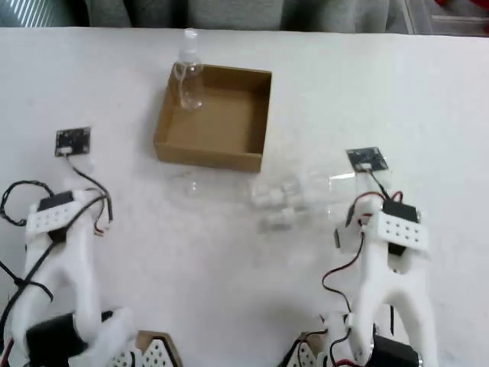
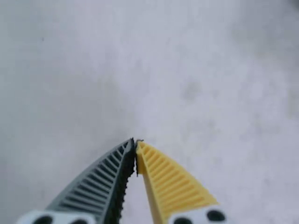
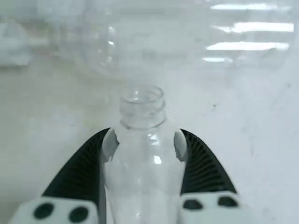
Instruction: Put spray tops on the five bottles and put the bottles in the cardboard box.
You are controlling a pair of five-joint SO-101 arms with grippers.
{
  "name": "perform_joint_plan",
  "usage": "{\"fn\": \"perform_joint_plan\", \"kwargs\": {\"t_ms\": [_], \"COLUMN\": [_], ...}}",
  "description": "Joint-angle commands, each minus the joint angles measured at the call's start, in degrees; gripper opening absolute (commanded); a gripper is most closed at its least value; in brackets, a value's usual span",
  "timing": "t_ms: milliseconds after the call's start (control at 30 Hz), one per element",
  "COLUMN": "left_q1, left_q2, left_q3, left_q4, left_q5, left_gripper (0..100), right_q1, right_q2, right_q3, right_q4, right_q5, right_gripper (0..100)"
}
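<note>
Cardboard box (image 1: 206, 153), upper centre: one capped bottle (image 1: 188, 80) upright in its upper-left corner. Loose spray tops (image 1: 276, 200) right of centre on counter (image 1: 428, 92). Right claw (image 3: 144, 136) clamped on uncapped bottle (image 3: 141, 105). Left claw (image 2: 136, 143) together, over counter.

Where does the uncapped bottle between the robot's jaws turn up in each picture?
High view: probably among the clear bottles lying by the right arm; which, I cannot tell.
Right wrist view: bottle between the right arm's jaws, neck open.
Left wrist view: shut jaws over table.
Shared landmark: the white table.
</note>
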Motion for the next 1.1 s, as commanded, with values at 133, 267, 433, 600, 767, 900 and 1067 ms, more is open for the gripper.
{"fn": "perform_joint_plan", "kwargs": {"t_ms": [133,267,433,600,767,900,1067], "left_q1": [25.27,40.75,49.71,54.11,60.53,63.52,63.78], "left_q2": [-22.46,-27.21,-20.62,-9.63,0.22,7.25,14.46], "left_q3": [-0.88,-5.54,-16.00,-22.15,-24.53,-26.99,-31.03], "left_q4": [8.26,11.25,15.12,14.24,10.37,9.67,8.97], "left_q5": [-0.44,-0.44,-0.44,-0.53,-6.07,-10.55,-15.38], "left_gripper": [2,2,2,2,5,14,15], "right_q1": [5.41,5.05,5.05,5.32,5.32,5.32,5.32], "right_q2": [-1.80,-1.80,-1.80,-1.80,-1.80,-1.80,-1.80], "right_q3": [3.43,3.52,3.52,4.04,4.84,4.92,4.92], "right_q4": [-7.08,-7.34,-7.43,-7.60,-9.10,-9.10,-9.19], "right_q5": [0.09,0.09,0.09,0.88,1.85,1.93,2.02], "right_gripper": [1.7,1.7,1.7,1.7,1.7,1.7,1.7]}}
